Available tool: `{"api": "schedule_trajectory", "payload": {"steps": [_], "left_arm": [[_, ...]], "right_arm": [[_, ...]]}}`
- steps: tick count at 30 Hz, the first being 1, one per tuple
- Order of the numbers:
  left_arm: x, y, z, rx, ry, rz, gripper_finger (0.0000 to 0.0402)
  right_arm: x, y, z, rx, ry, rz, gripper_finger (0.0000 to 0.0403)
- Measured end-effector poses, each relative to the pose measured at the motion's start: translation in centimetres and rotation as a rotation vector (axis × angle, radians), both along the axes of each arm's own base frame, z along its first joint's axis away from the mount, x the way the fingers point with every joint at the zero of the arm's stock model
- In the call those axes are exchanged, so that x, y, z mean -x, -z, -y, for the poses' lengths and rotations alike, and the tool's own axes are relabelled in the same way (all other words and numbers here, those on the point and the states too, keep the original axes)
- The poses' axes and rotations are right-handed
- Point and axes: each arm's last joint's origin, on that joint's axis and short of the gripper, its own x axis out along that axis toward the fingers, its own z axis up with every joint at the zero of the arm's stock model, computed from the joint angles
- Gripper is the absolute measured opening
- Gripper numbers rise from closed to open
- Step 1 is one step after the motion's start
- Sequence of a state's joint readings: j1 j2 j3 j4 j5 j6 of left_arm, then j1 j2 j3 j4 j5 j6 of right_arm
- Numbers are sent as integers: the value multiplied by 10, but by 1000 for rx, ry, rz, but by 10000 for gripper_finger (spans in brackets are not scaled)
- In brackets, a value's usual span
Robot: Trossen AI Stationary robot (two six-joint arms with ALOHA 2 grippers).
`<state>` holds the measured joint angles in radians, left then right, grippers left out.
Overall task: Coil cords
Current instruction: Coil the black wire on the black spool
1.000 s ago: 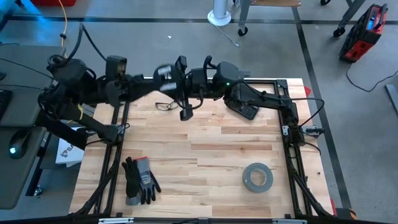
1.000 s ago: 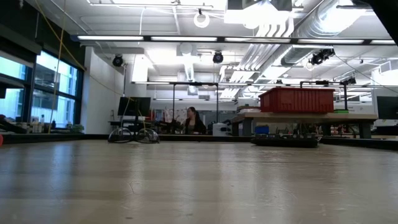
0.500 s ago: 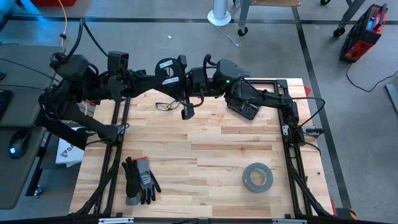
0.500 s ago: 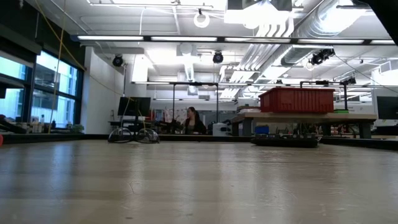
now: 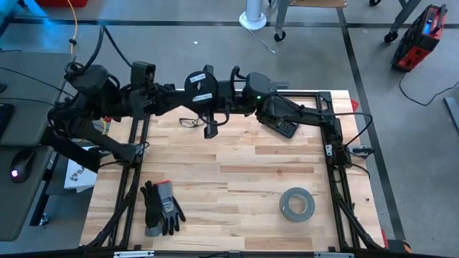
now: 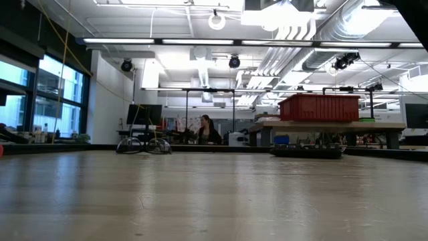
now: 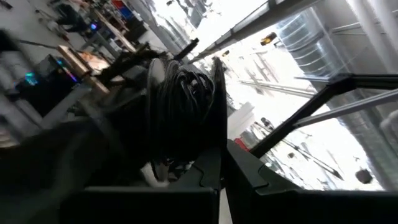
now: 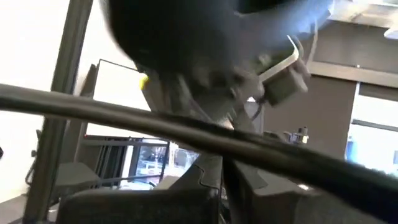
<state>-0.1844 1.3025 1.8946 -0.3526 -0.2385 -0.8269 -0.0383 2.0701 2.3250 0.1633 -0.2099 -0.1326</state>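
Tools meet above the surface's (image 5: 244, 165) far edge: left tool (image 5: 209, 100) clamps the spool (image 5: 196, 80), right tool (image 5: 224, 97) apparently pinches cord; winding continues, tension needed.

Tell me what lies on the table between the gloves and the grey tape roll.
Nothing: in the high view the stretch of wooden table between the gloves and the grey tape roll is bare planks.

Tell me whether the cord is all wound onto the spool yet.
No. The spool carries dark windings, but the winding is still going on.
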Motion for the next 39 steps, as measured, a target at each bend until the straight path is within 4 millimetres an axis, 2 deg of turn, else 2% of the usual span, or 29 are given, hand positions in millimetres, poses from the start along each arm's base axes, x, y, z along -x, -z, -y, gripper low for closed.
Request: {"api": "schedule_trajectory", "payload": {"steps": [9,17,24,31,39], "left_arm": [[-6,1,2,17,29,5,0],[-10,4,6,111,180,-18,0],[12,16,7,216,197,-205,0],[37,31,1,164,146,-389,0],[39,53,1,23,136,-618,0]], "right_arm": [[-5,2,2,-13,33,47,0],[-1,-3,9,54,68,119,0],[-4,3,22,151,65,75,0],[-7,18,34,306,136,-89,0],[-10,35,42,442,191,-246,0]]}}
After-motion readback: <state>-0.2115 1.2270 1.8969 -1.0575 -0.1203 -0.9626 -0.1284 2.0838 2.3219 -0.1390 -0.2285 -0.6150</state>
